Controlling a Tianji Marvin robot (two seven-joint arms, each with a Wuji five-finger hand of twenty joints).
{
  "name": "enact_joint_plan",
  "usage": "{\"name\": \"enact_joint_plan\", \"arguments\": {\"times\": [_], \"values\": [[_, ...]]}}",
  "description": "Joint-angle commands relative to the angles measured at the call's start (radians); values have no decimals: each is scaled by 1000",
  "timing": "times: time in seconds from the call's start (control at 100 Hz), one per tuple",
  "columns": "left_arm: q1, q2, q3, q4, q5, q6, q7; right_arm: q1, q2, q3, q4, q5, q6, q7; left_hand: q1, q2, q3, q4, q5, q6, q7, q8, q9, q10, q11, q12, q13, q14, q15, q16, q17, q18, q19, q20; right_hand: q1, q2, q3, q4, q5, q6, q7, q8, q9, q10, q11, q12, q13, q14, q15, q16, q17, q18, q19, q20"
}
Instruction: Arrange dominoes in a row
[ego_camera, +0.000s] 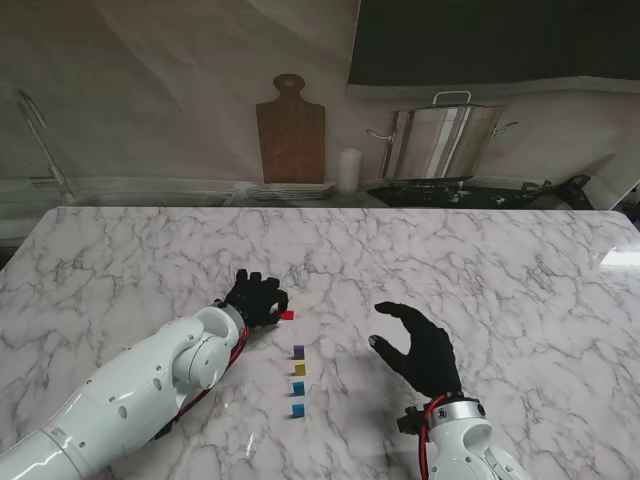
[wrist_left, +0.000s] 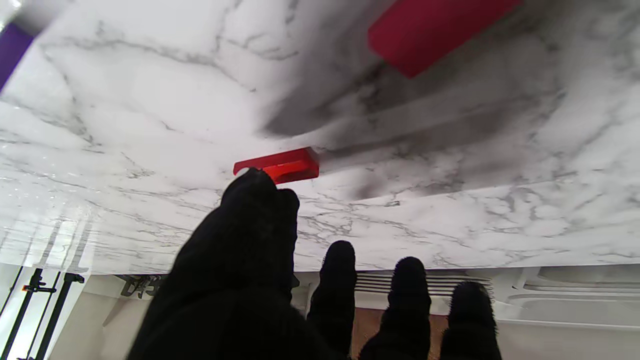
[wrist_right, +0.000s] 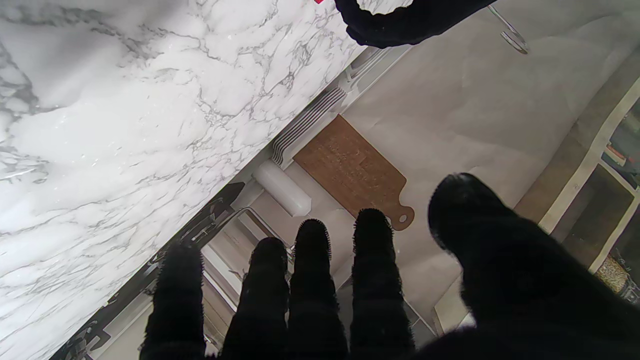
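Look at the marble desk from the stand view: four dominoes stand in a short row running away from you, near the middle. Nearest you is a blue domino, then a second blue one, then a yellow domino, and farthest a purple domino. They sit close together but apart, each with a gap to the next.

Your left hand lies low over the desk just beyond and to the left of that row, fingers curled. A red domino sits at its fingertips, just past the purple one and slightly to the left of the row's line. In the left wrist view the red domino lies flat on the marble with the thumb tip right at its edge; the other fingers are spread and off it. You cannot tell whether the thumb truly presses it, and no finger closes on it from the other side. A second red block shows blurred near that view's edge.

Your right hand hovers to the right of the row, well apart from it, fingers spread and slightly curved, holding nothing. Its wrist view shows the fingers apart.

A wooden cutting board and a steel pot stand beyond the desk's far edge.
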Motion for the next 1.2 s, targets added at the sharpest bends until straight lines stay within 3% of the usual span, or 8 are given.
{"name": "enact_joint_plan", "arguments": {"times": [0.0,0.04,0.24,0.37,0.51,0.77,1.12,1.19], "values": [[6,5,1,-10,2,-8,4,-5,-3,-3,-5,-3,3,-1,-27,23,66,23,-45,-4,-57,-8,-34,2,-8,-1,-19,12,-5,12,-15,4,-13,28,-4,8,8,22,10,7,5,14,10,3,13,6,4,-1,11,10,2,2,11,14],[7,4,1,-10,5,-10,14,-5,-3,-3,-5,-3,3,-1,-71,36,111,36,-64,8,-104,-50,-33,-1,-5,0,-15,13,-3,12,-13,5,-10,25,-4,7,9,22,10,8,5,14,9,4,13,6,3,1,11,10,2,2,11,14],[-24,-10,53,29,-24,5,43,-6,-2,-2,-6,-4,2,0,-135,-20,197,31,-109,44,-218,-130,-44,-2,4,1,-13,13,3,12,-10,9,0,10,-4,7,9,21,10,8,5,14,10,2,13,6,4,0,11,10,2,1,11,15],[-48,-20,96,67,-53,19,54,-8,-2,1,-8,-4,2,0,-163,-51,260,26,-99,45,-210,-118,-52,3,13,3,-14,11,9,13,-11,9,5,5,-3,7,9,21,11,7,5,14,10,2,13,6,4,1,11,10,3,1,11,15],[-58,-27,116,94,-69,32,69,-9,-2,2,-8,-4,2,0,-176,-68,305,18,-128,34,-82,-10,-79,-2,10,5,-16,8,20,16,-10,9,14,-1,-3,7,10,21,11,7,5,14,10,4,13,6,3,0,11,10,3,1,11,15],[-52,-28,109,108,-64,13,90,-8,-2,-1,-8,-4,3,3,-179,-99,348,12,-199,21,-46,40,132,-148,154,61,48,14,51,17,5,14,81,-20,-3,7,11,21,11,8,5,14,9,3,13,6,5,-1,11,10,3,2,12,15],[-59,-30,130,128,-59,-7,111,-7,-2,-2,-9,-5,4,3,-162,-180,475,1,-182,79,28,94,236,-188,288,129,69,0,92,23,8,15,183,-84,-3,6,12,21,11,8,4,14,10,4,13,6,4,0,11,10,5,1,15,17],[-60,-29,131,128,-55,-9,113,-7,-2,-2,-9,-5,5,3,-140,-212,478,-30,-183,88,56,125,255,-183,303,237,67,1,103,26,6,16,200,-108,-3,6,11,21,11,9,5,14,9,3,13,6,5,1,11,10,5,1,16,17]]}}
